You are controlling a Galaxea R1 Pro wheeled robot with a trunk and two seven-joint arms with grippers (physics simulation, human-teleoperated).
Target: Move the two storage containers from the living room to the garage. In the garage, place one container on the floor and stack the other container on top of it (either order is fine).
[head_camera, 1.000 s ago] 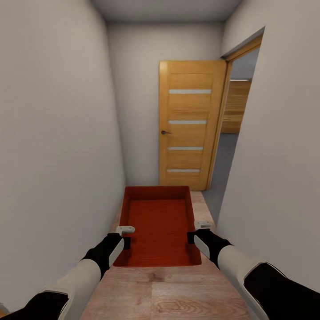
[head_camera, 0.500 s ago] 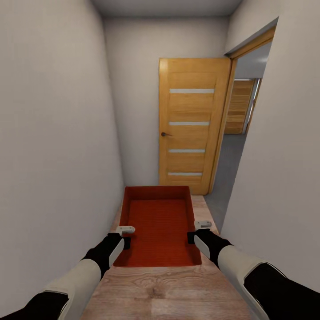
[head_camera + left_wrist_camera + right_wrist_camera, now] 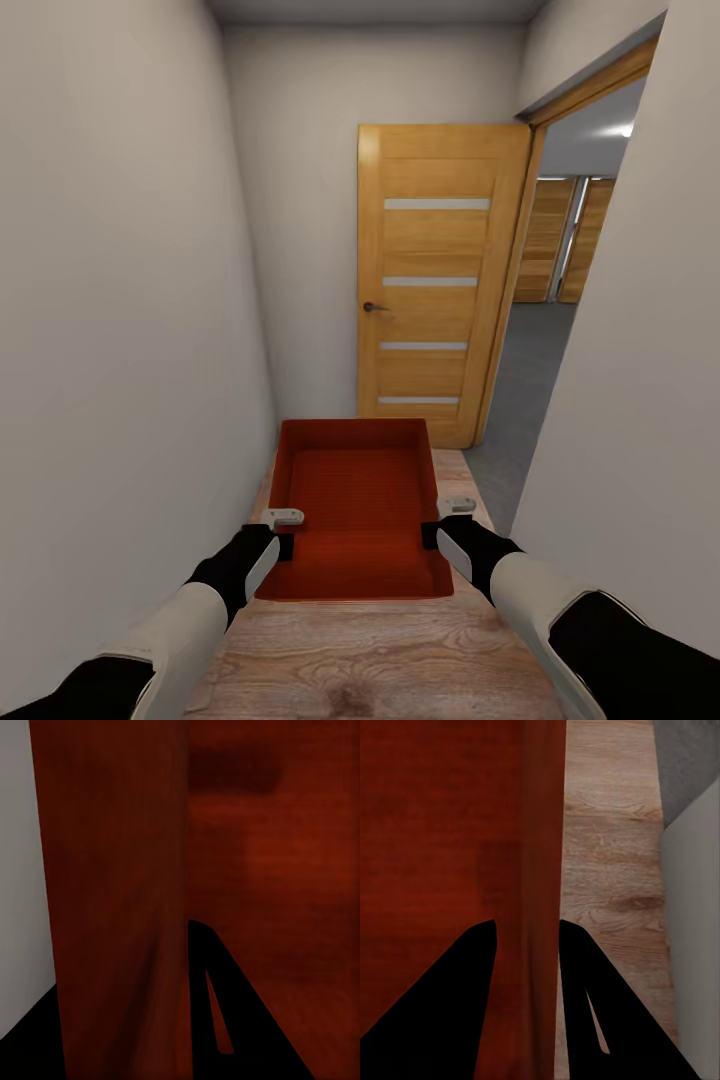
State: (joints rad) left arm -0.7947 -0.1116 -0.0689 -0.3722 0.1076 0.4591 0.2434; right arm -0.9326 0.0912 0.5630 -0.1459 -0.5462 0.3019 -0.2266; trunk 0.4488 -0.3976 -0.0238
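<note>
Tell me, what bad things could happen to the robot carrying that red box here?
1. The storage container is held by thin side walls only, the left gripper on one and the right gripper on the other; it might slip or tilt.
2. The hallway is narrow, so turning into the doorway on the right could bump the box or an arm against the white wall or the open door.

Storage container (image 3: 355, 510): one red-orange rectangular box, lidless, with thin straight walls and a faintly ribbed floor, unmarked. Empty. Held level above the light wood-plank flooring, long axis pointing away from the robot toward the door. Left gripper (image 3: 284, 532) clamps the near end of the left wall; right gripper (image 3: 441, 520) clamps the right wall (image 3: 540, 870), one finger inside, one outside. Floor (image 3: 530, 350): dark grey, visible through the doorway ahead right.
</note>
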